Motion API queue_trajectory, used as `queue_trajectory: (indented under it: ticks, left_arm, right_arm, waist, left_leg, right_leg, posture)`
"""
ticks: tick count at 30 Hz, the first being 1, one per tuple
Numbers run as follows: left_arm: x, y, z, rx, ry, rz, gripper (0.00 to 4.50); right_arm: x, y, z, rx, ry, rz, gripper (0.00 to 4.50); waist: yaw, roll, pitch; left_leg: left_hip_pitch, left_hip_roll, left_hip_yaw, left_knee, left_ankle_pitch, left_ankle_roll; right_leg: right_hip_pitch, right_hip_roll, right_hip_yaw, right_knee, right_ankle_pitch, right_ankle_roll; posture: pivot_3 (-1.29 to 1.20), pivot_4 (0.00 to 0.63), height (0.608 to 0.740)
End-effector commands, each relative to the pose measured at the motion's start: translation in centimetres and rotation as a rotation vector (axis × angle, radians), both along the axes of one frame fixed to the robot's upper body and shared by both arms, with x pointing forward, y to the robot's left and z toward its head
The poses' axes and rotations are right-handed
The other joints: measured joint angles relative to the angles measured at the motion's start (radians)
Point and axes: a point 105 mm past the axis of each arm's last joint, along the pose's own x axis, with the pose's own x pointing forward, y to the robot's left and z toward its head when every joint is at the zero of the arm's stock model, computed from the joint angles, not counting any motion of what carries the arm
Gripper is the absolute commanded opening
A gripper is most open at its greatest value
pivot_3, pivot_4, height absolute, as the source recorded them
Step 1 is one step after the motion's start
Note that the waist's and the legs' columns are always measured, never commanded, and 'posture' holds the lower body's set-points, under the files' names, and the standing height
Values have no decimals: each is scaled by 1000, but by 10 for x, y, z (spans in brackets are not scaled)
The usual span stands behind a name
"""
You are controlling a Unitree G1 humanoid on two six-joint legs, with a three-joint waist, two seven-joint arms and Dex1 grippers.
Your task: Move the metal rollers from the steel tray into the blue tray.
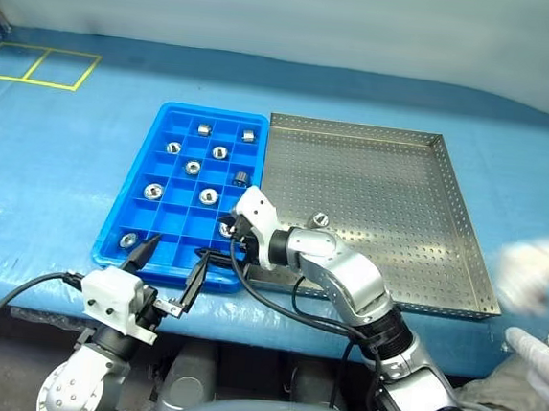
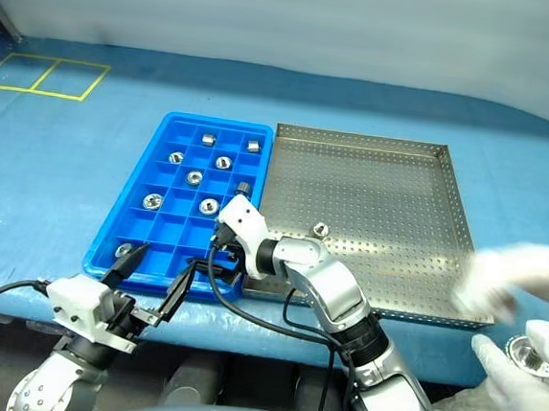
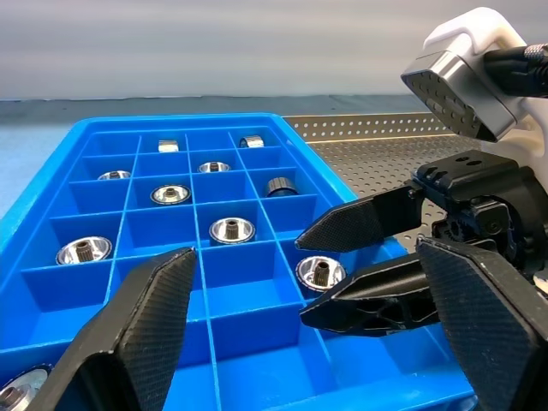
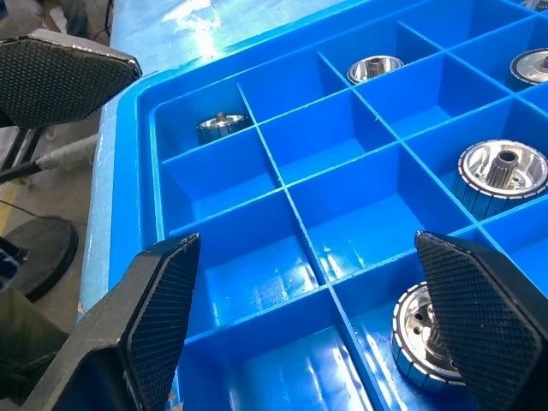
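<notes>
Looking down from my head camera, I am seeing the blue tray lying on the blue-covered desk with the steel tray touching its right side. Most of the metal rollers are sitting in separate compartments of the blue tray, while one roller is lying on the steel tray, just beyond my right forearm. My left end effector is hovering with fingers spread at the blue tray's near edge. My right end effector is reaching across over the tray's near-right compartments, pointing left. A person's gloved hand is showing at the right, holding something shiny.

Through my left wrist camera, both of my wide-open fingers are framing the blue tray, and my right end effector is hanging open just beside a roller in its compartment.

Through my right wrist camera, my spread fingers are straddling empty compartments, with a roller lying close to one fingertip.
</notes>
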Motion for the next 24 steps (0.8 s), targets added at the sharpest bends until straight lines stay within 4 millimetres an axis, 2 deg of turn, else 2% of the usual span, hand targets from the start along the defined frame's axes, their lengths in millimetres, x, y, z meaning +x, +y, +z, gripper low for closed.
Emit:
queue_trajectory:
  ticks: [1,21,24]
  left_arm:
    - [-1,-1,8,-7,-26,-10,4500]
    - [1,-3,8,-13,-26,-13,4500]
    - [1,-2,9,-11,-30,-13,4500]
  right_arm:
    - [-6,4,5,23,-5,27,4230]
    - [-9,5,4,26,1,30,4230]
    - [-12,8,12,65,-10,48,4230]
  waist:
    - [0,0,0]
    - [-1,0,0]
    - [-1,0,0]
  left_leg:
    - [0,0,0,0,0,0]
    - [0,0,0,0,0,0]
    - [0,0,0,0,0,0]
  right_leg:
    - [0,0,0,0,0,0]
    - [0,0,0,0,0,0]
    - [0,0,0,0,0,0]
  posture:
    - [274,150,740]
    - [269,150,740]
    - [270,150,740]
